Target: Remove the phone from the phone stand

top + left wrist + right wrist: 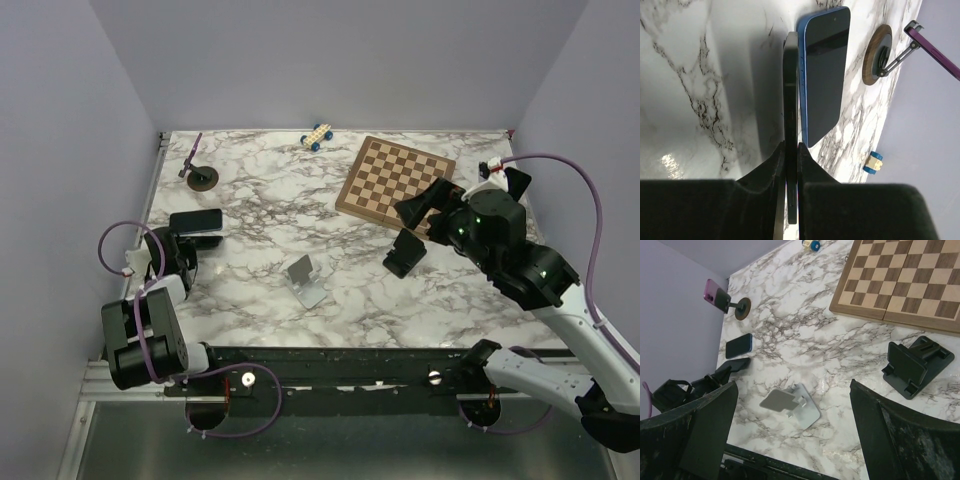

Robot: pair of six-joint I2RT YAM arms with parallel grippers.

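Left wrist view: the thin black phone (790,90) is seen edge-on and is pinched at its near end by the left gripper (791,150), whose black fingers (765,170) are pressed against its two flat faces. Whether the phone's lower edge touches the white marble-patterned table (250,200) cannot be told.

Just beside it, on its right in this frame, a blue-edged phone with a dark screen (825,70) is laid flat on the table. In the upper right of the same frame a round wooden-based stand (871,60) is recorded, with a purple phone (932,50) carried tilted on its arm.

In the top external view the held phone is located at the left edge of the table, well apart from the grey folded-metal phone stand (306,280), which is placed near the middle of the frame. A black plastic phone stand (403,254) is noted to the right of the grey one, near the corner of a wooden chessboard (395,180) lying flat at upper right. A small blue-and-yellow toy car (317,137) is seen by the far edge, at top centre.

The right gripper (425,203) is held above the table close to the black stand, its fingers spread wide with nothing between them.
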